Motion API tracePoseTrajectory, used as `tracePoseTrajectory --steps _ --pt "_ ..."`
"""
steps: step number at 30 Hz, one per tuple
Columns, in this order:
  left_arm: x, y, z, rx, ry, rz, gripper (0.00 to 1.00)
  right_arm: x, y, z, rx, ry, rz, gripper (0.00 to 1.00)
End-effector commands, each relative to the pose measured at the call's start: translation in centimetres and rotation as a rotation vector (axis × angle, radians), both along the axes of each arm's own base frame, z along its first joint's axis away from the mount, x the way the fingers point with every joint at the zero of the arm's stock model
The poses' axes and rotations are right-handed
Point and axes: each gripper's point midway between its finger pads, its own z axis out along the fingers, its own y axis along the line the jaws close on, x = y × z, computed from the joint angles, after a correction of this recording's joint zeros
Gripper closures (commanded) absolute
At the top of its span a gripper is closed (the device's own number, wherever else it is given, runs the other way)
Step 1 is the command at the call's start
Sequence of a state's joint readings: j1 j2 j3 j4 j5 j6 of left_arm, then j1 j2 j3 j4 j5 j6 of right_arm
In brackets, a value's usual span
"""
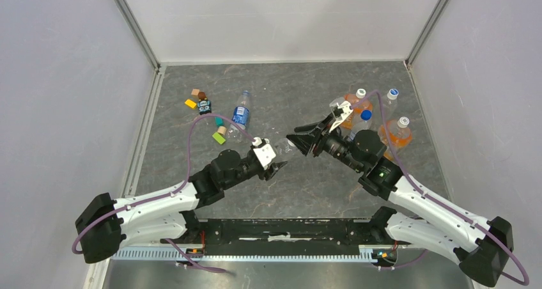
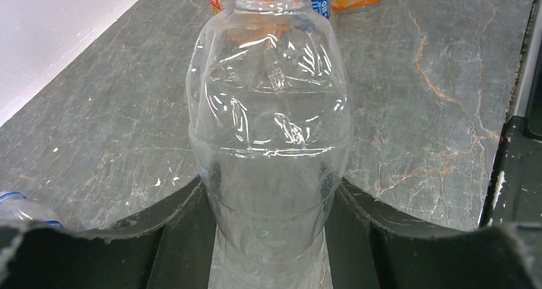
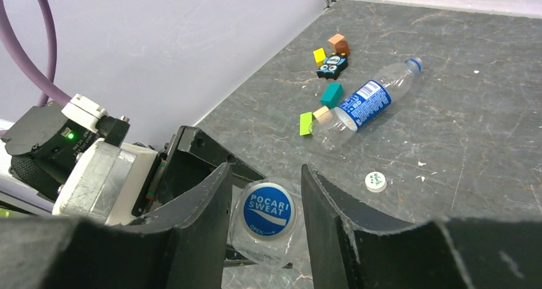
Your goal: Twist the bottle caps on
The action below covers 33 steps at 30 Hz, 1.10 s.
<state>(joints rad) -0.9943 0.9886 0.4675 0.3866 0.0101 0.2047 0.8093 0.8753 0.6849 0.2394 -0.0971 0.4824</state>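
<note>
Right wrist: blue cap point(image 3: 269, 211) between the jaws
Left gripper point(image 2: 270, 185) clamps unlabelled bottle point(image 2: 268, 110); right gripper point(image 3: 265, 169) flanks its blue cap, grip unclear

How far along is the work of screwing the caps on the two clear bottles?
Done: no bottle is clearly finished. In hand: the left claw grips the unlabelled bottle, and the right claw stands close on both sides of the blue-topped cap at its mouth; whether that cap is tight cannot be told. Left: the labelled bottle lies on its side, seemingly uncapped, with a loose white cap nearby.
</note>
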Motion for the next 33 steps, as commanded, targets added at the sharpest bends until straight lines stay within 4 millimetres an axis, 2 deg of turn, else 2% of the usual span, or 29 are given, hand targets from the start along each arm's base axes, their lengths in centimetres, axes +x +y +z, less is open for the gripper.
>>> tracePoseTrajectory --steps 1,5,8,11,15,17,19,21,22,26,33 --pt "0.0 -0.4 2.5 -0.106 -0.018 -0.003 0.89 -0.5 0.3 0.3 0.060 0.015 0.024 0.49" --pt "0.0 -0.5 2.6 -0.124 -0.011 -0.004 0.90 -0.8 0.4 -0.3 0.063 0.031 0.034 0.43" --pt "-0.2 -0.6 2.7 -0.137 -0.008 -0.010 0.90 -0.8 0.5 -0.5 0.067 0.032 0.034 0.44" --pt "-0.2 -0.7 2.8 -0.139 -0.007 -0.012 0.90 -0.9 0.5 -0.4 0.075 0.029 0.036 0.51" --pt "-0.1 -0.6 2.6 -0.135 -0.004 -0.007 0.86 -0.8 0.3 -0.3 0.063 0.019 0.027 0.74" --pt "0.0 -0.5 2.6 -0.131 -0.010 -0.003 0.70 -0.5 0.0 -0.5 0.046 0.016 0.004 0.86" --pt "0.0 -0.4 2.6 -0.118 -0.024 -0.005 0.42 -0.2 -0.6 -0.6 0.029 0.011 -0.031 0.94" --pt "0.0 -0.3 2.6 -0.108 -0.033 -0.003 0.22 0.2 -1.5 -0.6 0.005 0.002 -0.077 0.97" --pt "0.1 -0.2 2.6 -0.104 -0.035 0.001 0.16 0.7 -2.0 -0.8 -0.018 0.000 -0.114 0.98" --pt "0.5 0.4 2.9 -0.095 -0.051 0.036 0.02 2.2 -4.1 -1.2 -0.116 -0.009 -0.240 1.00" --pt "1.9 2.3 3.5 -0.081 -0.085 0.156 0.00 5.3 -7.7 -2.2 -0.234 -0.025 -0.439 1.00"
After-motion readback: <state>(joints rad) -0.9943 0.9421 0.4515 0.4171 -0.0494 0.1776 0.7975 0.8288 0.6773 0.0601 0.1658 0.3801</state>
